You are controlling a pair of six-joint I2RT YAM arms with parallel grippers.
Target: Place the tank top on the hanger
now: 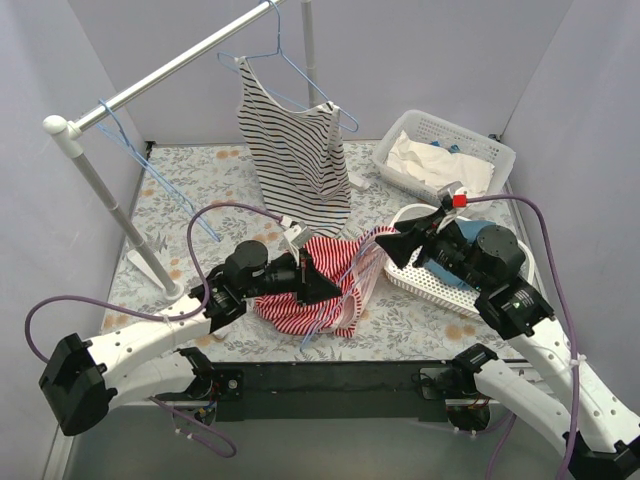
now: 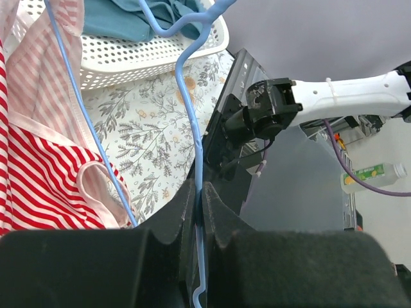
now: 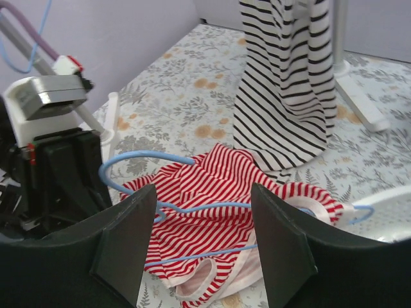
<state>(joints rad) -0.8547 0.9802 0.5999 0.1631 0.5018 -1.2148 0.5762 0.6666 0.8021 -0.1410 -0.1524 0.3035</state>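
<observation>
A: Right, top view: where was the tank top (image 1: pixel 290 312)?
B: Heaped on the table (image 1: pixel 200 180), near centre, between left gripper (image 1: pixel 322 284) and right gripper (image 1: pixel 383 244). Not hung.
A: Left wrist?
B: Jaws pinched together on the hanger (image 2: pixel 191 122) wire, probably to steady the frame for threading. Top lay left of the wire.
A: Right wrist?
B: Jaws apart, empty, hovering over the stripes. Hook poked out at the left. Likely lined up to grab a strap.

Crumpled tank top (image 1: pixel 290 312), hanger (image 3: pixel 144 153) across it
</observation>
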